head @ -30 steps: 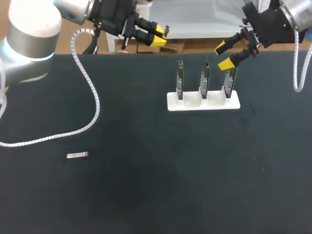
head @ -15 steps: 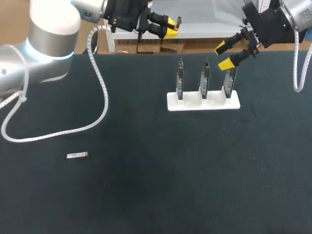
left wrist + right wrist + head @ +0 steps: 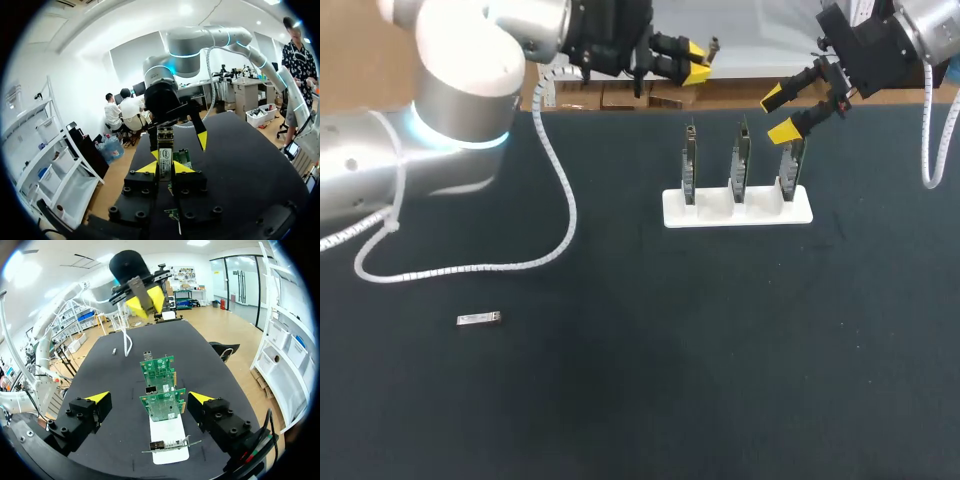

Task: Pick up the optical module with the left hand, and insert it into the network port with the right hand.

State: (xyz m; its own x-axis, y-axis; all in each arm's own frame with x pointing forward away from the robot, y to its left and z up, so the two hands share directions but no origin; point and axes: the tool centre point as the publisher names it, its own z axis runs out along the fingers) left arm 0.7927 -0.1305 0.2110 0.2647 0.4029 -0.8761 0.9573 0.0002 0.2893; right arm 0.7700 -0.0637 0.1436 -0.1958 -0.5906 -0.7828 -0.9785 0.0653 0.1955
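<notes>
Currently three small silver optical modules are in sight: one is plugged into the leftmost network card, the held module (image 3: 165, 159) sits clamped between the closed left jaws above the far edge of the black counter (image 3: 620, 400), and the loose module (image 3: 478, 319) lies near left. Three upright green network cards (image 3: 740, 165) stand in one white holder (image 3: 710, 212) far right, with the right jaws wide apart and holding nothing over the rightmost card.

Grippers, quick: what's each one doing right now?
Left gripper: shut on the optical module, gripped between its yellow tips.
Right gripper: open, holding nothing.

Only the word 'intel' is reading clearly; the module (image 3: 165, 139) is carrying a white label (image 3: 165, 167), its other print too small to make out.
</notes>
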